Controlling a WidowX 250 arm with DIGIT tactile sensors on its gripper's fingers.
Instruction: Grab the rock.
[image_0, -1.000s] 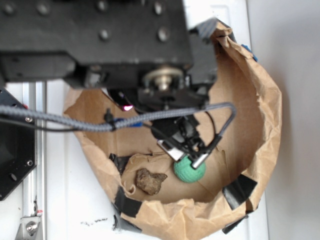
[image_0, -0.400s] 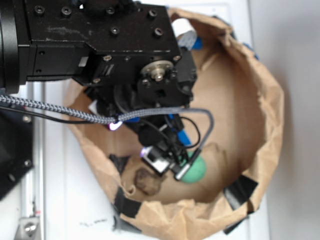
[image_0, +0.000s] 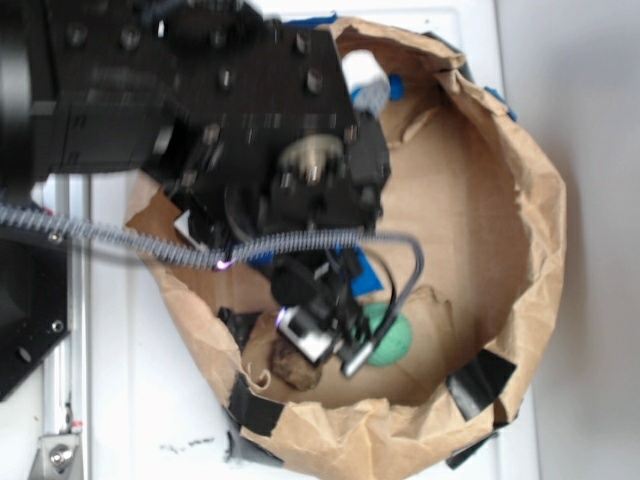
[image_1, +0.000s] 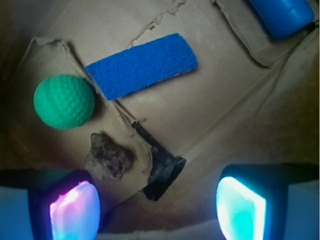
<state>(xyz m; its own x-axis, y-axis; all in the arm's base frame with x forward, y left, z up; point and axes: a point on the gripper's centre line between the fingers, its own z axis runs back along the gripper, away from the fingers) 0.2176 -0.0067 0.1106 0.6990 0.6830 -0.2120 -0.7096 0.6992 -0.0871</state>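
Beside tool (image_1: 157, 207) finger, rock (image_1: 108, 156).

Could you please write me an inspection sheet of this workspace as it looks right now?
Surface: crumpled brown paper bag, walls rolled up into a bowl, patched with black tape, sitting on a white table.
Job's things: the rock lies on the bag floor, free, beside the green ball.
Clutter: green ball; flat blue strip; blue cylinder at the bag's edge.
Grippers: end effector open, nothing held, the rock just ahead of its pink-lit finger and off-centre.
Cables: braided grey cable crosses in front of the arm; thin black wire loops near the ball.
Surroundings: aluminium rail at the left.
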